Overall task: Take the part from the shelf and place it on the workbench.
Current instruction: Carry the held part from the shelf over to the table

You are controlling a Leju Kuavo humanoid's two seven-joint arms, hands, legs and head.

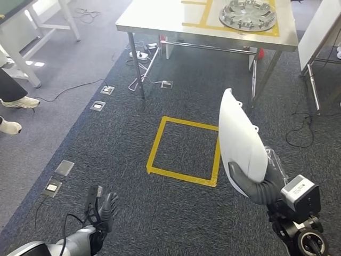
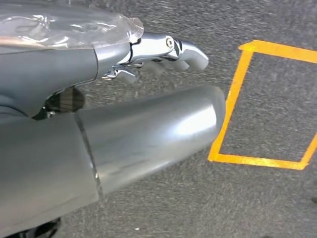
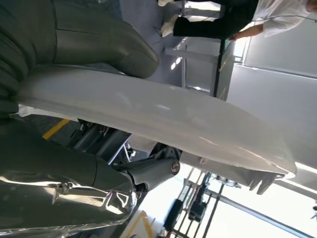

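A white curved shell part (image 1: 240,140) stands on end over the carpet at the right, and my right hand (image 1: 261,186) grips its lower edge with the thumb across its face. The right wrist view shows the same white part (image 3: 160,116) clamped between the thumb (image 3: 108,42) and the fingers below. The workbench (image 1: 169,18) stands ahead at the top, a steel-topped table with yellow tape lines. My left hand (image 1: 105,210) hangs low at the left with fingers apart and nothing in it; the left wrist view shows that left hand (image 2: 164,49) over carpet.
A round silver wheel-like disc (image 1: 248,14) lies on the workbench inside the tape. A yellow tape square (image 1: 185,151) marks the carpet before it. Cables and floor sockets (image 1: 102,98) lie at the left. A person's shoes (image 1: 16,112) are at the far left, another table (image 1: 322,32) at the right.
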